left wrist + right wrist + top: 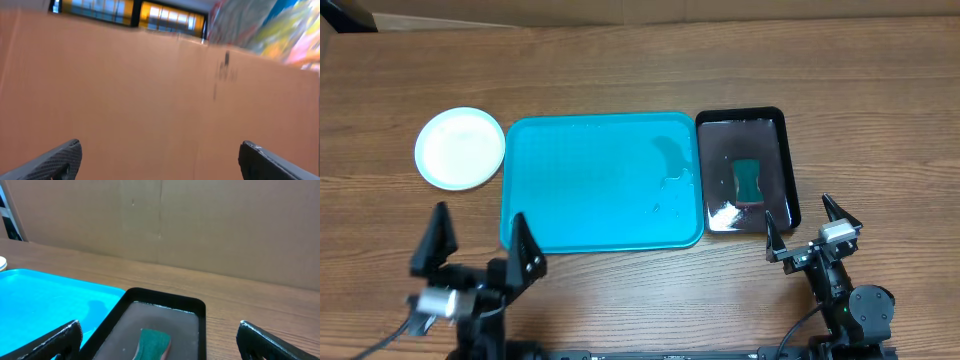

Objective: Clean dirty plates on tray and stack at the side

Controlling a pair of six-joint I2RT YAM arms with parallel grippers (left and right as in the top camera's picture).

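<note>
A white plate (460, 148) with a pale rim lies on the table left of the turquoise tray (580, 180); whether other plates lie under it I cannot tell. No plate is on the tray, only wet patches near its right end. My left gripper (481, 218) stands open in front of the tray's near left corner, holding nothing. In the blurred left wrist view its fingers (57, 161) frame only a cardboard wall. The right gripper (798, 210) is open at the near end of the black tray (785, 160), nothing between its fingertips (272, 340).
The black tray (197, 311) sits right of the turquoise tray (40, 295) and holds a green sponge (749, 180), also seen as the sponge (152, 344) in shallow water. A brown cardboard wall (200, 225) stands behind the table.
</note>
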